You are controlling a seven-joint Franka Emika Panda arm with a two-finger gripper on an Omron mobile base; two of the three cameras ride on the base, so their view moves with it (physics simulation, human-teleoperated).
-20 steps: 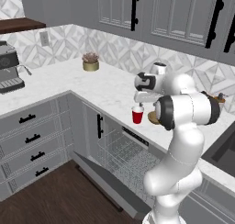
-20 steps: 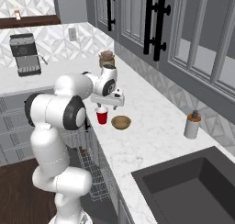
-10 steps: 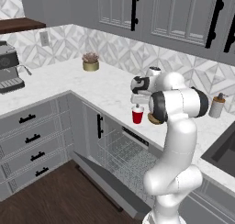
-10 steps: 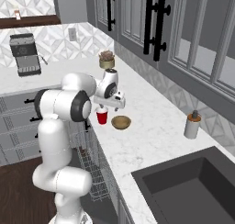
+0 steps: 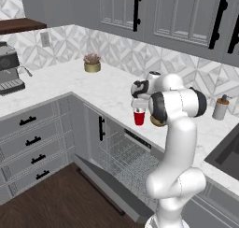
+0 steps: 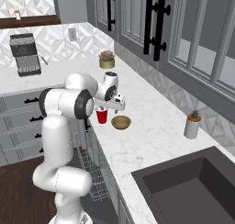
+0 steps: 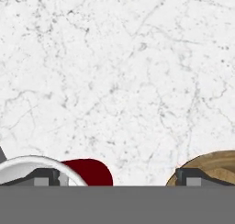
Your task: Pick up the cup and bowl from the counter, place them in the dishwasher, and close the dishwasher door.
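Cup (image 5: 139, 117) stands upright on the counter (image 5: 107, 89) near its front edge, above the open dishwasher (image 5: 125, 160), with the bowl (image 6: 120, 122) just beside it and the gripper (image 6: 109, 109) hovering right over both. Your jaws look spread wide and empty, one fingertip over the cup's white rim and the other over the bowl in the hand view. Expect a light, stiff, slippery plastic cup that tapers downward, so you should close across the wall just under the rim, gently, and keep it upright.
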